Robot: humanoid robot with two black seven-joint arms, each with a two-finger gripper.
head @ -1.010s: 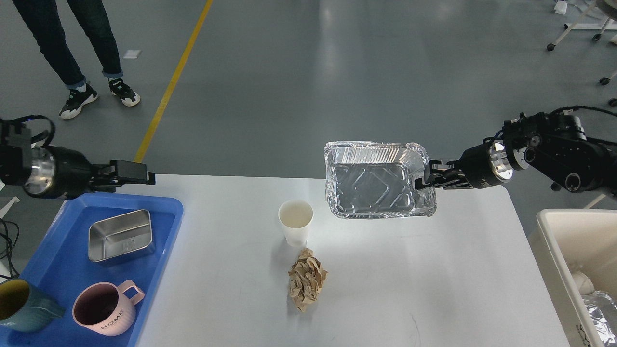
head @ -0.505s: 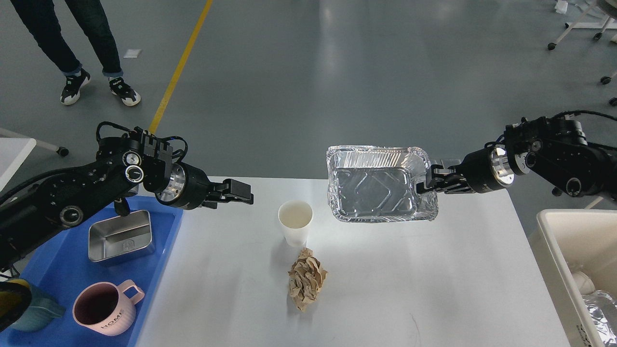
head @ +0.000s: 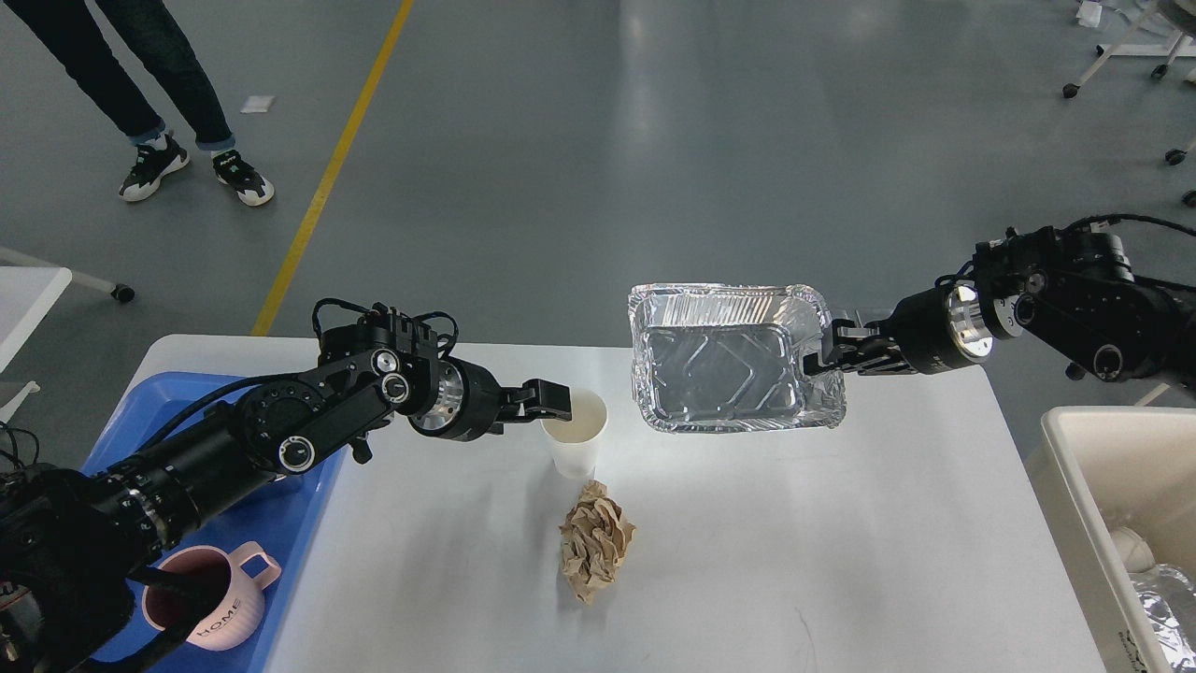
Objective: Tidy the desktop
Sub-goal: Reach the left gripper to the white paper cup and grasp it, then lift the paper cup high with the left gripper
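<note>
L arm comes in low from the left edge, stretched across the blue tray [head: 322,472] and out over the desktop [head: 747,542], wrist pointing right. Left gripper [head: 553,400] sits at the rim of the white paper cup [head: 574,444], on its left side; fingers are spread open, can't tell if it's touching the cup

R arm enters from the right edge, roughly level, wrist pointing left. Right gripper [head: 820,353] is clamped on the right rim of the foil tray [head: 729,366], holding it up off the table near the far edge, tilted so its open side faces the camera; long axis runs left-right. Foil tray looks empty

Desktop fills the lower middle, long axis left-right, rounded far corners. Paper cup stands upright near centre, looks empty. Crumpled brown paper ball [head: 595,551] lies just in front of it

Blue tray on the left end holds a pink mug [head: 220,603], upright, handle to the right. Cream bin [head: 1112,523] off the right end, w/ crumpled foil [head: 1163,608] and something white inside
</note>
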